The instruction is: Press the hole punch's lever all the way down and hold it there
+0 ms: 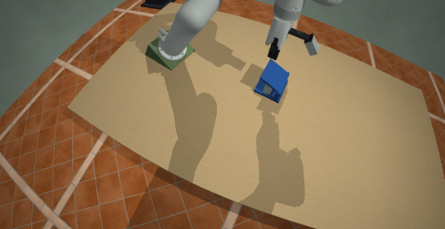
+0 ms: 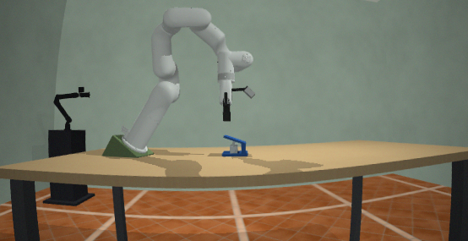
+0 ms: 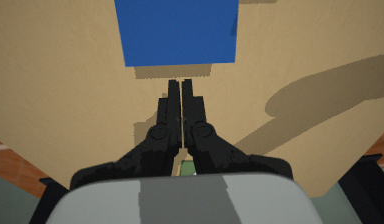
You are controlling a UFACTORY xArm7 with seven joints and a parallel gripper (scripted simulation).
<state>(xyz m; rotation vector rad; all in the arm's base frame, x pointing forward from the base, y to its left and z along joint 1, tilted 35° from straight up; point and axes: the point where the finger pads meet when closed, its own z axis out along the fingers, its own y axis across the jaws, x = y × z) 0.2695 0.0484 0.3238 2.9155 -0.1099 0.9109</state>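
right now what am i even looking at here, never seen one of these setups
It is one white robot arm bolted to a green wedge-shaped base on a wooden table. The first picture looks down from above, the second from the side across the room, and the third from a camera on the arm's wrist, looking past its black pincer. On the table sits a blue hole punch with its lever raised. The pincer hangs in the air above the punch, touching nothing, its two fingers pressed together and holding nothing. A separate small black arm stands on a black pedestal on the floor.
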